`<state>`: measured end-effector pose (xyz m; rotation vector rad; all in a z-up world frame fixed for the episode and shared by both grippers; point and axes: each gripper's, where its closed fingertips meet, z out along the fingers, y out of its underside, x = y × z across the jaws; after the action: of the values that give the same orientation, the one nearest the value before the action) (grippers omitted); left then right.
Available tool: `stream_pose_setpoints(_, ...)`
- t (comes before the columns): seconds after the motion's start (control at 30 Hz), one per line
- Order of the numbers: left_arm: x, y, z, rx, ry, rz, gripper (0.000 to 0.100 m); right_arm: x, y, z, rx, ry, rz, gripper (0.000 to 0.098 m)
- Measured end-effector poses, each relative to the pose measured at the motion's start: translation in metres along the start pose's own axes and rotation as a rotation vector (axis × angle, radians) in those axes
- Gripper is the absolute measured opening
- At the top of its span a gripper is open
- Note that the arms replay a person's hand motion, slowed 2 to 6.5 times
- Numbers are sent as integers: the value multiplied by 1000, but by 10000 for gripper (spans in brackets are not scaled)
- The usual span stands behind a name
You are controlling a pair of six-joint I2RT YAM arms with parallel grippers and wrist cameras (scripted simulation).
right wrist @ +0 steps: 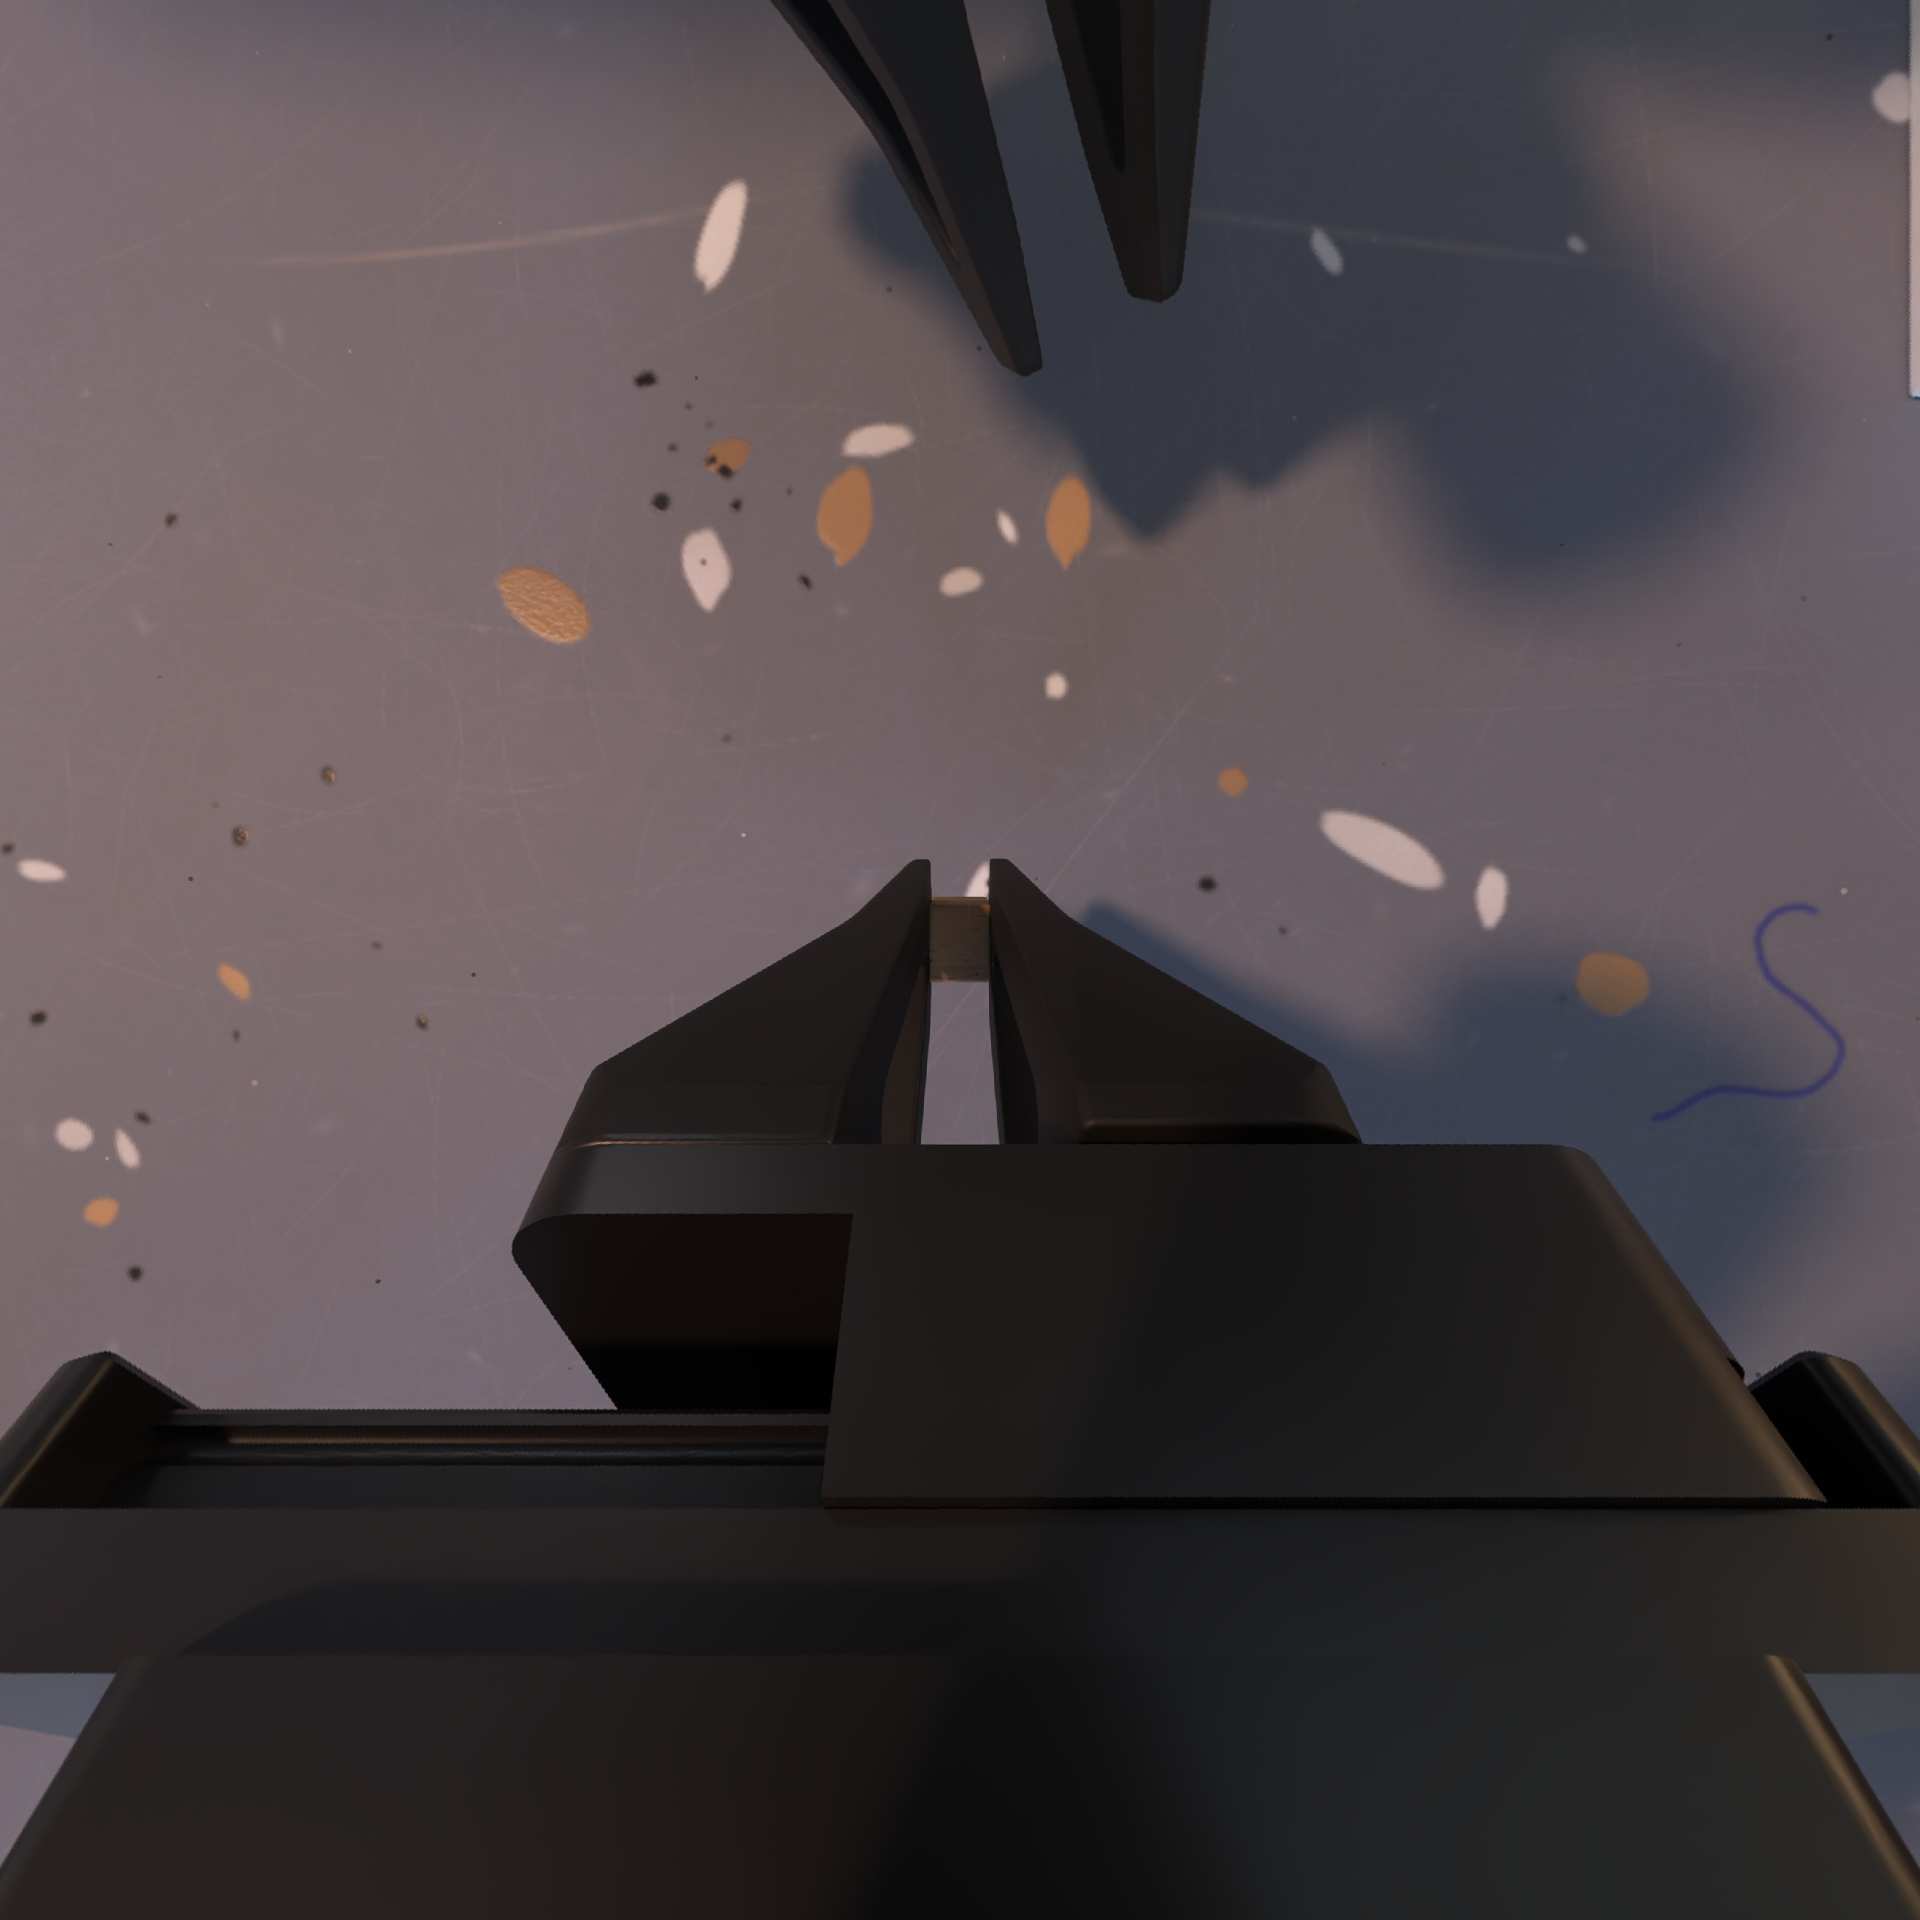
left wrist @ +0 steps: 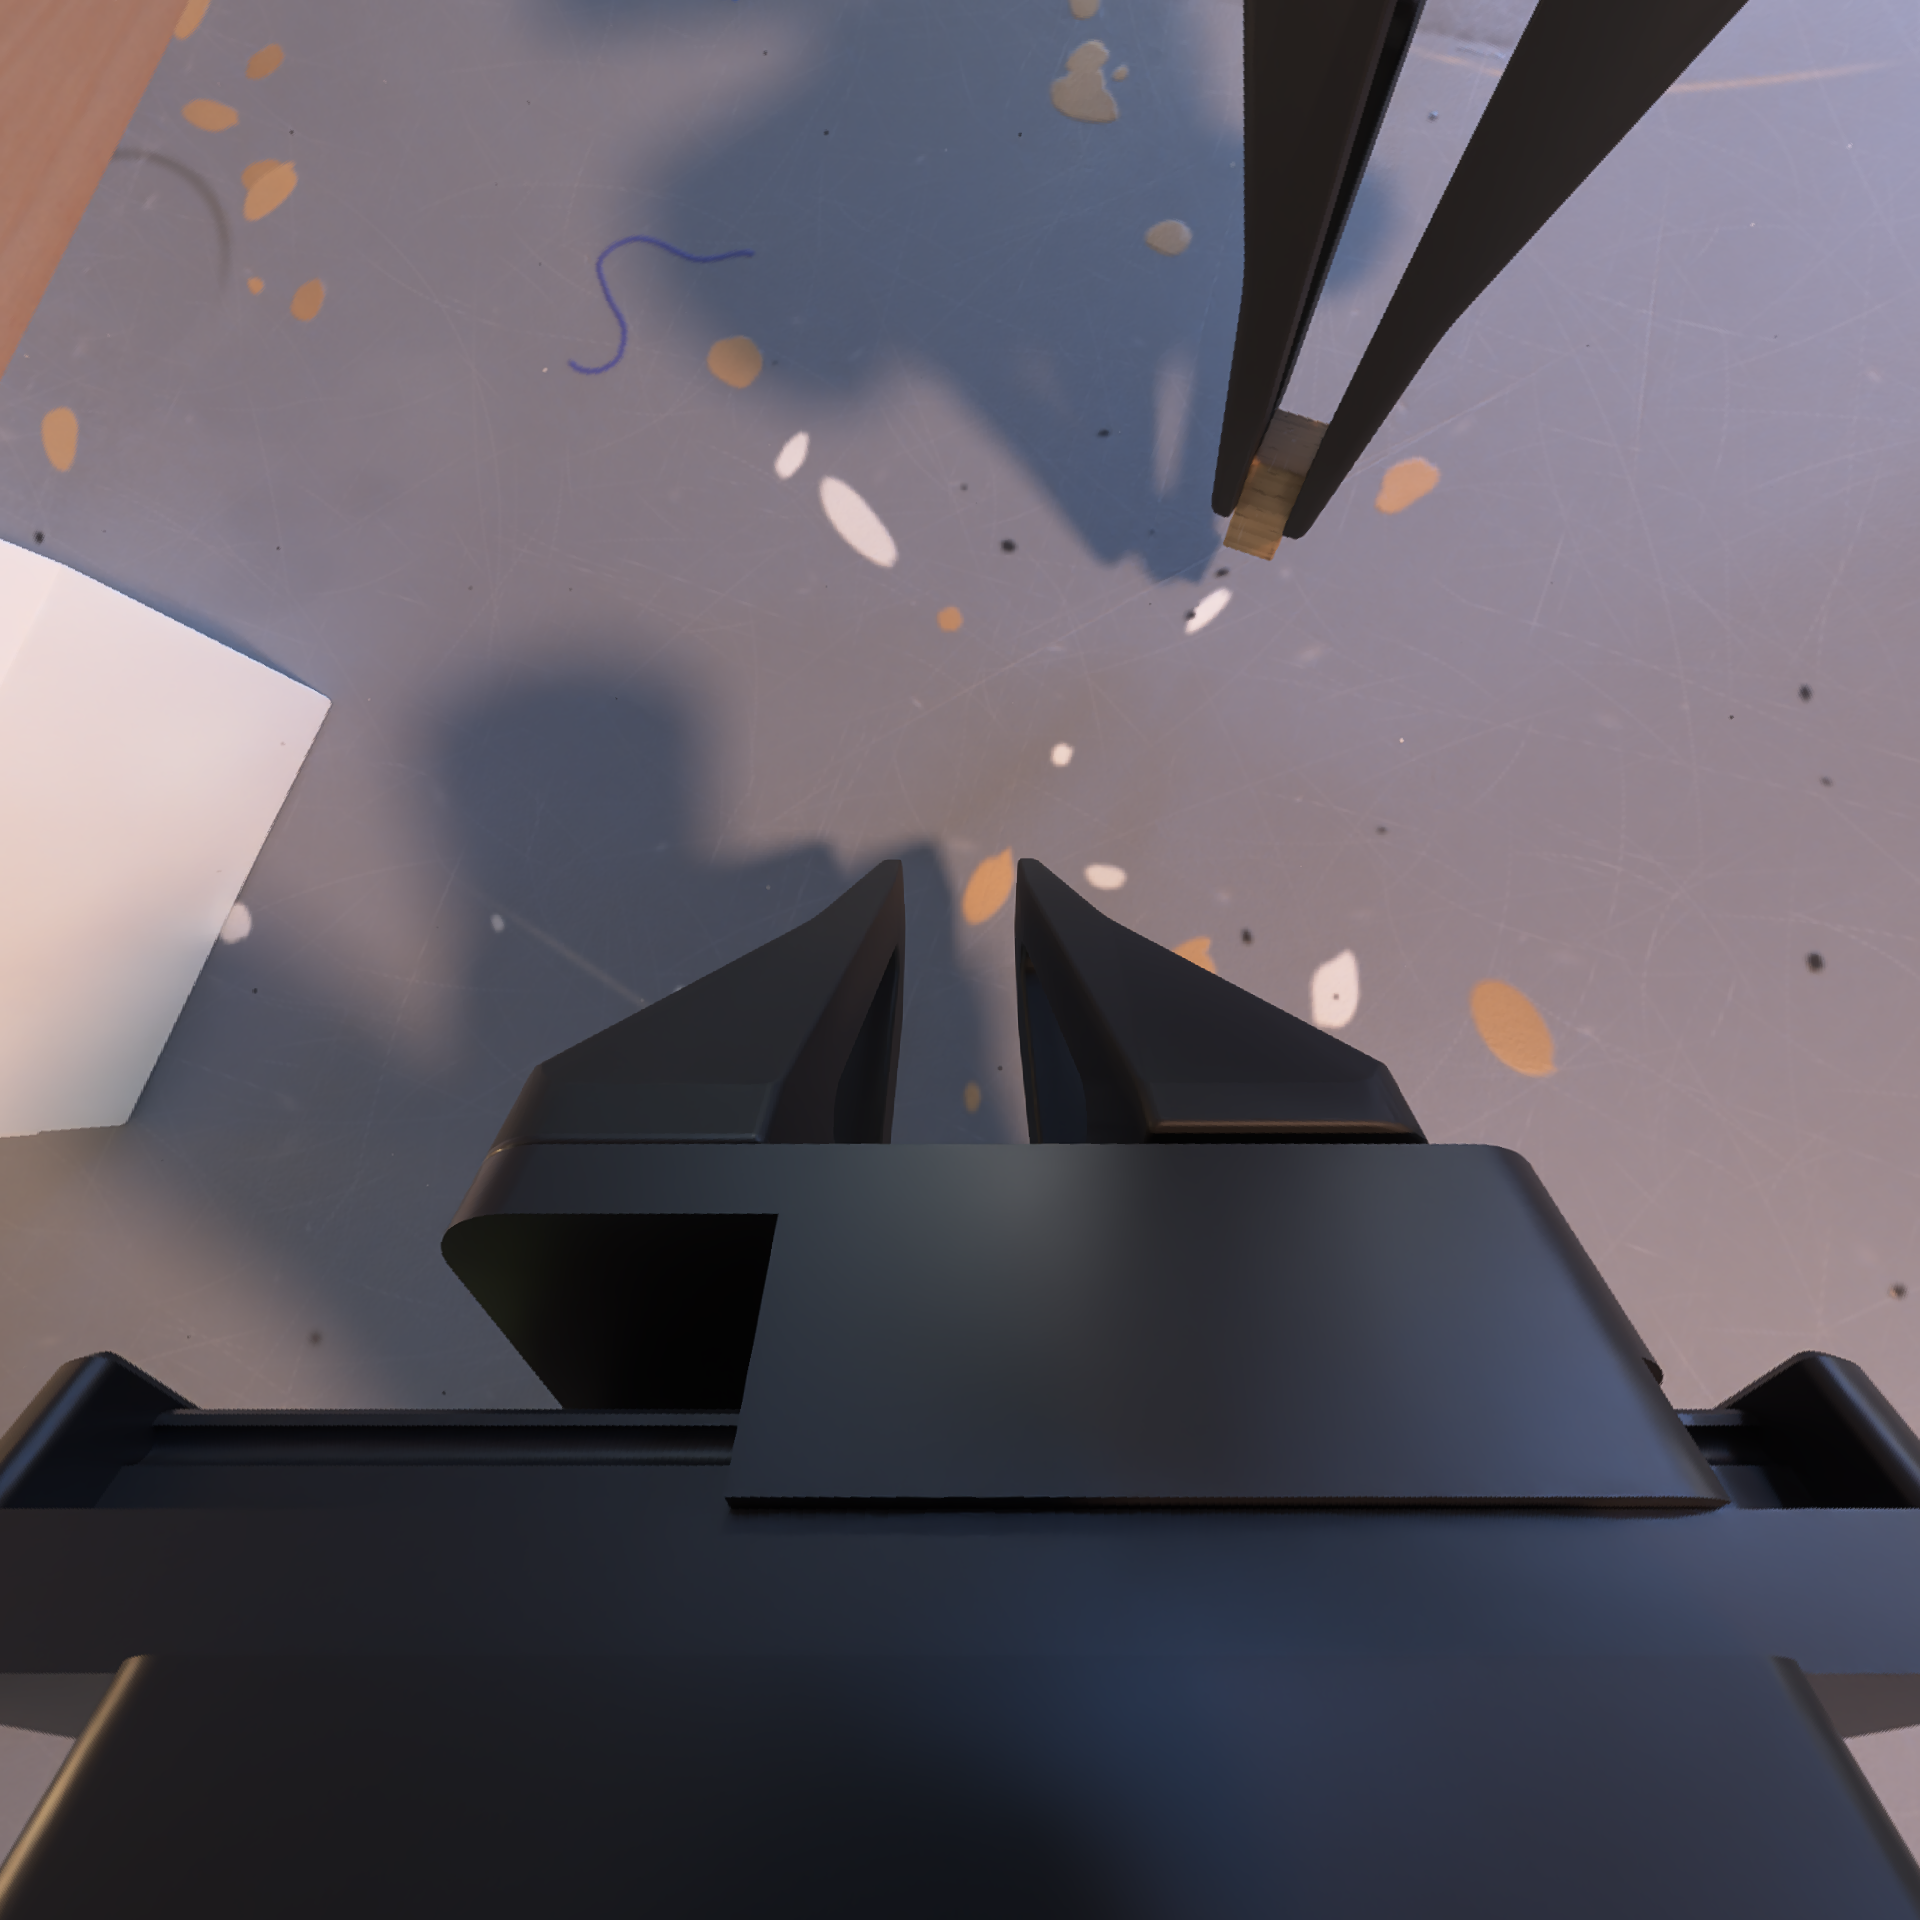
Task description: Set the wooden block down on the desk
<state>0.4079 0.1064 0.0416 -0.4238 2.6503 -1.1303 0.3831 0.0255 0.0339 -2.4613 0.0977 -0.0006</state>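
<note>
Your right gripper [right wrist: 959,883] is clamped on the wooden block [right wrist: 957,940], tips down toward the tabletop [right wrist: 416,727] for placing. Your left gripper [left wrist: 959,883] hangs empty, fingers slightly apart.

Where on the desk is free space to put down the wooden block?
The desk is bare beneath the right gripper, which holds the wooden block: only paint flecks and a blue squiggle. It is tighter toward the left gripper and the white box.
</note>
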Motion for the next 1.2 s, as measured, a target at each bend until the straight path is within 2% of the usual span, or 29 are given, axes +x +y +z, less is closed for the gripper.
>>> stream_pose_setpoints(0.3,2,0,1,-6,7,13,179,-3,1,3,7,12,-8,92)
stream_pose_setpoints(0.47,3,0,1,-9,7,19,178,0,-2,11,-7,1,-41,92)
stream_pose_setpoints(0.73,3,0,1,-9,7,19,174,-3,-7,15,-17,-83,-163,93)
stream_pose_setpoints(0.97,3,0,2,-10,5,22,173,0,-7,15,-69,-157,-279,93)
stream_pose_setpoints(1.2,2,0,2,-5,0,18,165,5,-4,18,-123,-207,-334,93)
